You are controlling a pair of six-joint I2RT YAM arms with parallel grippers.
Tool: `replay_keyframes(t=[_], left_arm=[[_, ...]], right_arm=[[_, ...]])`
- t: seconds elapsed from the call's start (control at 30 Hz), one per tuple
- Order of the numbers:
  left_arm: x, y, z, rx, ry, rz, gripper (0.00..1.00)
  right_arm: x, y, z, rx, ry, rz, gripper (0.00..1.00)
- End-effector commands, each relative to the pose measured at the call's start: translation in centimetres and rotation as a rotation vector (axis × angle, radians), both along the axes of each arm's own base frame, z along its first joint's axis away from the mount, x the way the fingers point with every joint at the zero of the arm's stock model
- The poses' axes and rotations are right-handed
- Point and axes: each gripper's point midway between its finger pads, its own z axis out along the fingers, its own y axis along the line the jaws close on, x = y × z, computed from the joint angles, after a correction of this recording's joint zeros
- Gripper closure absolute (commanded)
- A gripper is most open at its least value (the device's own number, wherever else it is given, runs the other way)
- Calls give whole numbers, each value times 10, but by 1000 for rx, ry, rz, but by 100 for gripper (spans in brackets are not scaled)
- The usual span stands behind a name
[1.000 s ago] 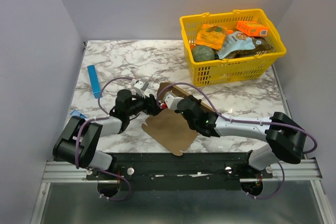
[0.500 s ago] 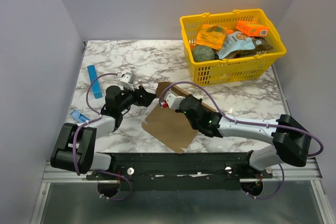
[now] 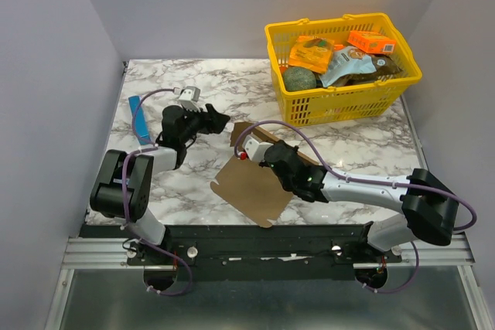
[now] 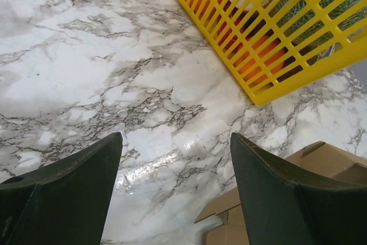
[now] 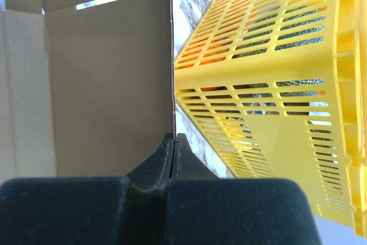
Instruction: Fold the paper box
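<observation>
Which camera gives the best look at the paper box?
Top external. It is the only view that takes in the paper box as a whole sheet, with its outline and flaps visible between the two arms. The left wrist view catches just a corner of it at lower right. The right wrist view is too close and shows only inner panels.

Your left arm point(image 3: 155, 161) and right arm point(image 3: 356, 185) pair black joint housings with pale grey links, each trailed by a looping purple cable point(image 3: 136, 117). Your left gripper point(image 4: 175, 142) has dark, blunt wedge fingers point(image 4: 287, 199); a red dot point(image 3: 242, 155) marks the right wrist.
</observation>
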Motion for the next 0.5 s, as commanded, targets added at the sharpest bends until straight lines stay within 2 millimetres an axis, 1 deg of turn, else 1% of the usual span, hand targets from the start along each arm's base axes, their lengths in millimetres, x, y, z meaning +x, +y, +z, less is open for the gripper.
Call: replay_keyframes(t=[0.0, 0.07, 0.13, 0.3, 0.4, 0.47], left_arm=[[-16, -17, -19, 29, 28, -65, 16], [-28, -29, -21, 32, 27, -107, 16], [-40, -35, -28, 38, 41, -132, 16], [-58, -48, -33, 33, 36, -195, 16], [-67, -51, -36, 37, 42, -201, 16], [-70, -51, -35, 37, 33, -191, 16]], right_arm=[[-3, 2, 0, 5, 10, 10, 99], [-3, 3, -1, 6, 11, 13, 99], [-2, 4, -2, 2, 12, 13, 99], [-1, 7, -3, -7, 14, 18, 99], [1, 6, -5, -27, 9, 11, 99], [2, 6, -5, -39, 3, 11, 99]])
